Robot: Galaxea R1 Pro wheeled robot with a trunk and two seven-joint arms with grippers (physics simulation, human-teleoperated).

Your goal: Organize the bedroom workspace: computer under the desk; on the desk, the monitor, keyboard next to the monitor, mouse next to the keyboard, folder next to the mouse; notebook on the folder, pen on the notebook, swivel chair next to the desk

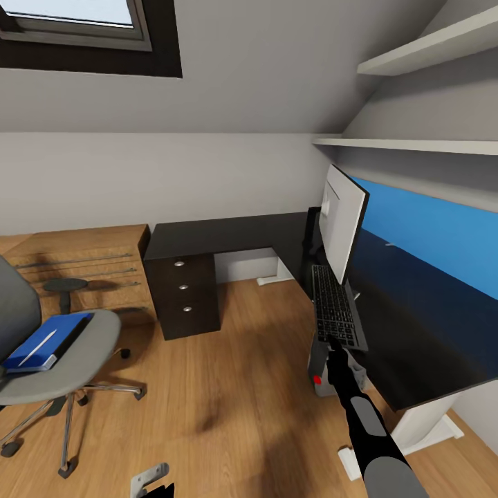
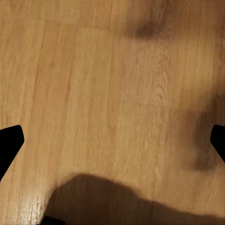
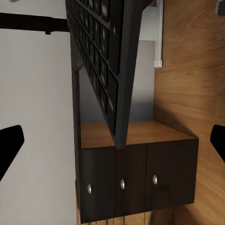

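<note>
Nearest the head camera: right arm (image 1: 377, 443), black and grey, rising from 5 o'clock toward centre-right. Right gripper (image 1: 337, 344) at the near edge of the keyboard (image 1: 336, 306).

Largest to smallest:
- Desk (image 1: 228, 234), glossy black L-shape, running from centre out to 4 o'clock; top reflecting blue. Drawers (image 1: 183, 296) with three silver knobs at centre-left.
- Swivel chair (image 1: 62, 360) at 8 o'clock, well apart from the desk.
- Monitor (image 1: 344, 221) upright on the desk at 2 o'clock, pale back facing the camera.
- Computer (image 1: 318, 363) under the desk edge, red light visible, mostly hidden behind the arm.
- Keyboard, tilted, at the desk's edge just beside the monitor. In the right wrist view, keyboard (image 3: 105, 65) seen edge-on between wide-apart fingertips, drawers (image 3: 140, 180) beyond.
- Folder (image 1: 43, 342), blue, flat on the chair seat, a thin white item lying on it.

Step in hand (judgement): keyboard placement next to the monitor. Pincer fingers spread wide in the wrist view; contact with the keyboard cannot be told. Next move likely calls for the keyboard lying flat on the top, clear of the edge, then a pull-back.

Left gripper (image 2: 112, 140): fingertips far apart, nothing between, only wood floor (image 2: 93, 84) below. Arm low at 7 o'clock.
</note>
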